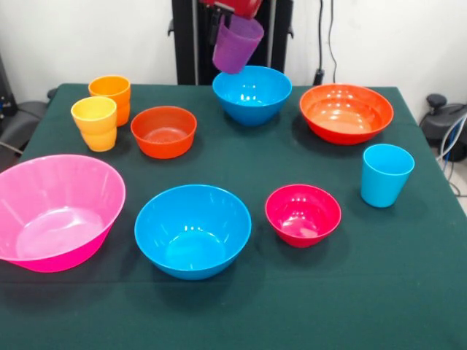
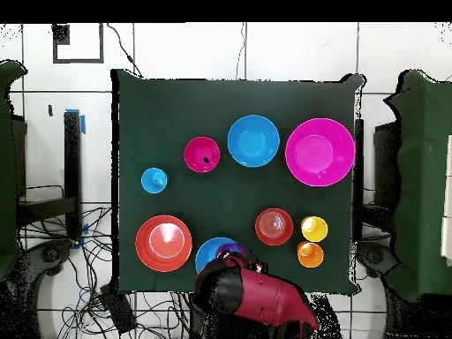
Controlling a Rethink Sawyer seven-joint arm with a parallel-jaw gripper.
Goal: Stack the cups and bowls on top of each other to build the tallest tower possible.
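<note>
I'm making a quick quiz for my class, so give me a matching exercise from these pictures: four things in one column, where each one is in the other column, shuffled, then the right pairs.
Things:
1. purple tumbler
2. light blue tumbler
3. yellow tumbler
4. small crimson bowl

Places, as seen in the front view:
A. standing alone by the table's right edge
B. on the cloth between a medium blue bowl and the light blue tumbler
C. held tilted in the air by the tool, above the far medium blue bowl
D. touching the orange tumbler, near the left edge

Pairs: 1-C, 2-A, 3-D, 4-B

End effector (image 1: 232, 9) cropped; far blue bowl (image 2: 210, 253) half-hidden from overhead.
</note>
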